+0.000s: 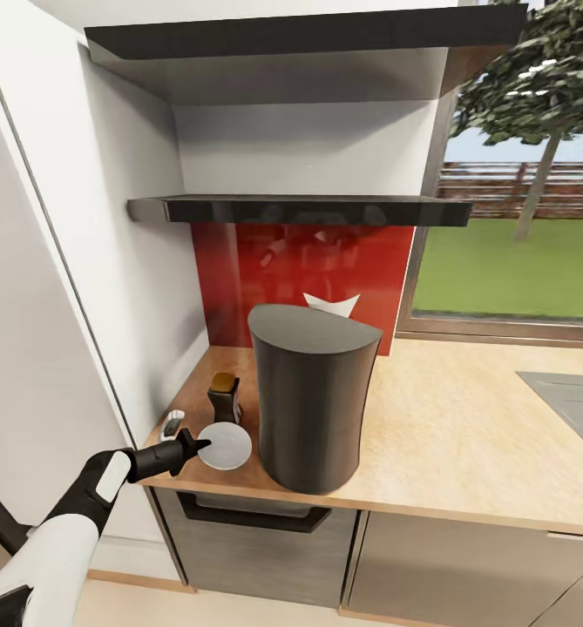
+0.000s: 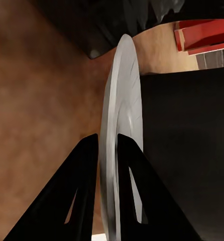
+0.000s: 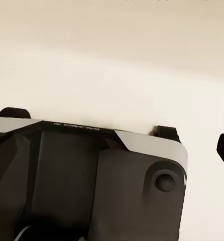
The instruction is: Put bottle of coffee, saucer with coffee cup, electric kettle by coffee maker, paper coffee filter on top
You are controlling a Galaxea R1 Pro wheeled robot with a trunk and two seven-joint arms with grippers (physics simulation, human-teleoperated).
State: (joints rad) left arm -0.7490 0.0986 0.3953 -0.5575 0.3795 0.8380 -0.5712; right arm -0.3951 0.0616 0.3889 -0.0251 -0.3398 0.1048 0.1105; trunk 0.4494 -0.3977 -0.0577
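A black two-fingered left gripper [image 1: 202,445], at the end of a white-and-black arm, is clamped on the rim of a small round plain white saucer [image 1: 226,448] at the front left corner of the long light tan wood-look kitchen countertop [image 1: 465,418]. In the left wrist view the saucer [image 2: 123,125] appears edge-on, its rim pinched between two dark fingers [image 2: 79,196]. From the head view the plate sits low over the worktop; whether it rests on the wood or hangs just above it cannot be told.

Just beside the saucer stands the tall dark grey coffee maker [image 1: 313,396], a rounded tower with a slanted top, set near the counter's front edge. Behind the saucer, close to the white side wall, stands the small dark bottle of coffee [image 1: 224,398] with its golden-brown cap, on the countertop next to the coffee maker.

Above, two thin glossy black wall shelves are fixed over a red backsplash [image 1: 256,270]; the lower kitchen shelf [image 1: 300,209] hangs directly over the machine. A window to the right looks onto grass and a tree.

The right wrist view shows a dark grey housing [image 3: 87,181] before a pale surface; whether the right claw is apart or together cannot be told
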